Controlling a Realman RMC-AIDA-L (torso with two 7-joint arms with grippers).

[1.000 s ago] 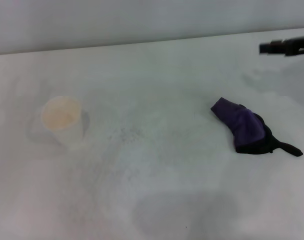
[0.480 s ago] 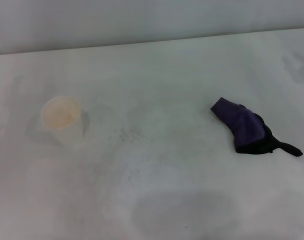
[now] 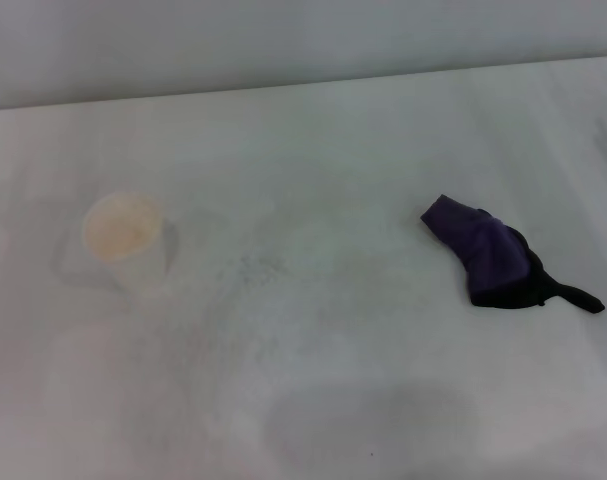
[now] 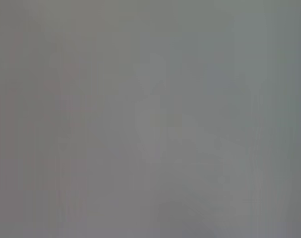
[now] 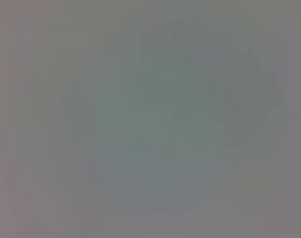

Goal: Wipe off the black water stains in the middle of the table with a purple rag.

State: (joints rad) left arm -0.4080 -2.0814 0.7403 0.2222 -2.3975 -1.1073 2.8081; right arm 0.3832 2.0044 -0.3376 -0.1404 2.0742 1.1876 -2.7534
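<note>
One purple rag (image 3: 488, 258) lies on the bench (image 3: 363, 140). One white paper cup (image 3: 126, 240) stands there too. One faint speckled patch (image 3: 251, 268) shows between them.

You're looking at a plain pale wall (image 3: 303, 40) running along the far edge of the white worktop (image 3: 383, 130) (faintly smudged and mottled). Light falls soft and even, with a dim shadow patch near you.

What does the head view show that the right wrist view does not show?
Only the head view shows objects: the purple rag lying on the white table, a paper cup toward the robot's left, and faint dark specks between them. Only the right wrist view: nothing, a plain grey field. Shared: neither view shows an arm or its jaws.
</note>
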